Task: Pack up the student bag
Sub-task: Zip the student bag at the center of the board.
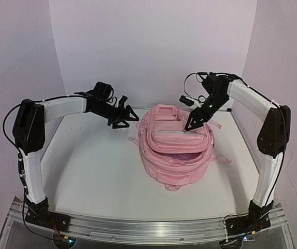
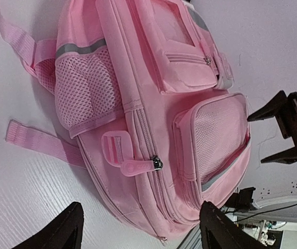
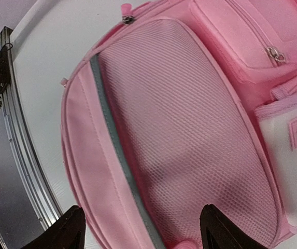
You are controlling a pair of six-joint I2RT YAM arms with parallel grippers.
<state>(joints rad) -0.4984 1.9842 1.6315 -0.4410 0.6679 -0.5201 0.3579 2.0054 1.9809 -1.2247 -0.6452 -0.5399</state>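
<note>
Evidently soft and light, the student bag (image 1: 177, 155) lies slumped on the table (image 1: 86, 176), and its fabric would likely sag under any pull. Its mouth, on the side facing the arm bases, seems to gape, though the top view is too coarse to be sure. The left gripper (image 1: 123, 120) hovers just left of the bag, fingers spread and empty. The right gripper (image 1: 194, 124) stands over the bag's mesh front pocket (image 3: 189, 145), likewise spread. Best holds: the zip tab (image 2: 135, 167) or a seamed rim.
</note>
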